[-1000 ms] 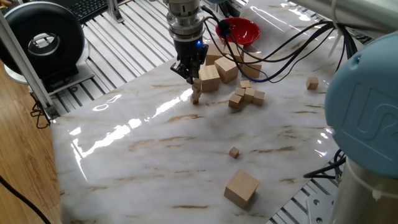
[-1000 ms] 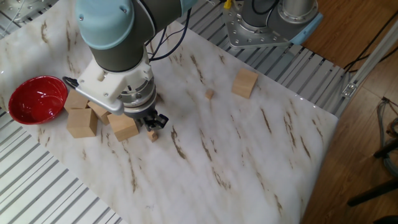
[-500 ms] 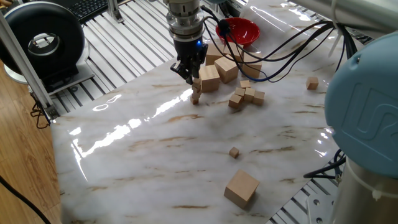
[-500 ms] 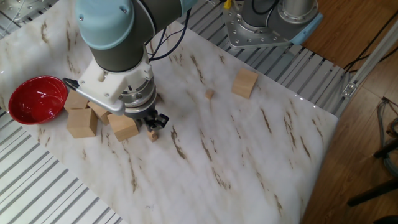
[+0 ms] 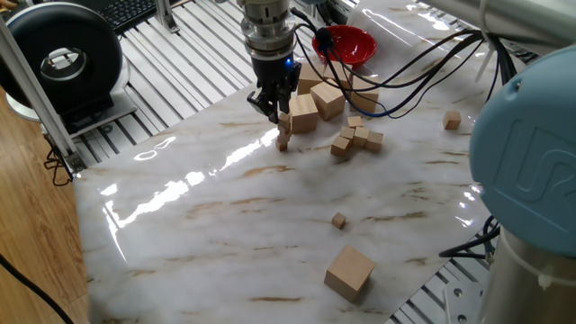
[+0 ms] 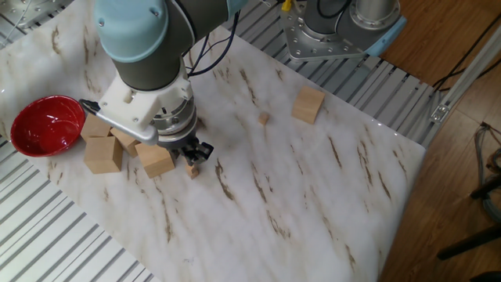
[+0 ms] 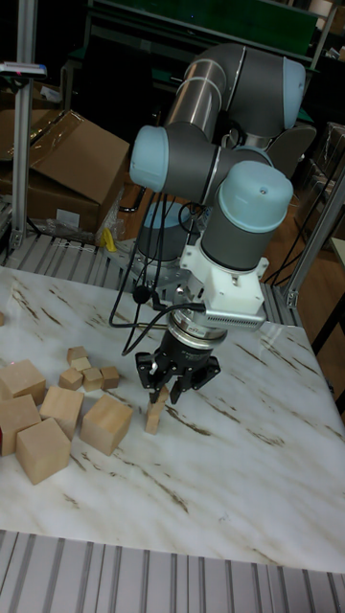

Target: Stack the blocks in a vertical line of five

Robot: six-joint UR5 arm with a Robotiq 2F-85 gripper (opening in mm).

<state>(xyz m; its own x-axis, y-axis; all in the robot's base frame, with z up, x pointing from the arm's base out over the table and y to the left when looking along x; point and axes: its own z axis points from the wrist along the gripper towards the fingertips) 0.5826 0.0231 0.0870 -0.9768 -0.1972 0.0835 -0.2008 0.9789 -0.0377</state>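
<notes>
A short leaning column of tiny light-wood blocks (image 5: 283,135) stands on the marble table (image 5: 225,225); it shows as a tilted column (image 7: 153,414) in the tall view. My gripper (image 5: 279,114) hangs straight down over it, fingers parted around the top block (image 7: 163,393). In the other fixed view the gripper (image 6: 193,153) hides all but the lowest block (image 6: 192,171). Several loose tiny blocks (image 5: 356,138) lie in a cluster to the right. A single tiny block (image 5: 338,220) sits alone nearer the front, also seen mid-table (image 6: 264,118).
Bigger wooden cubes (image 5: 315,103) crowd right behind the column, close to my fingers. A red bowl (image 5: 346,45) sits beyond them. Another big cube (image 5: 349,272) rests near the front edge, and a small cube (image 5: 452,119) lies far right. Black cables (image 5: 405,81) trail over the back.
</notes>
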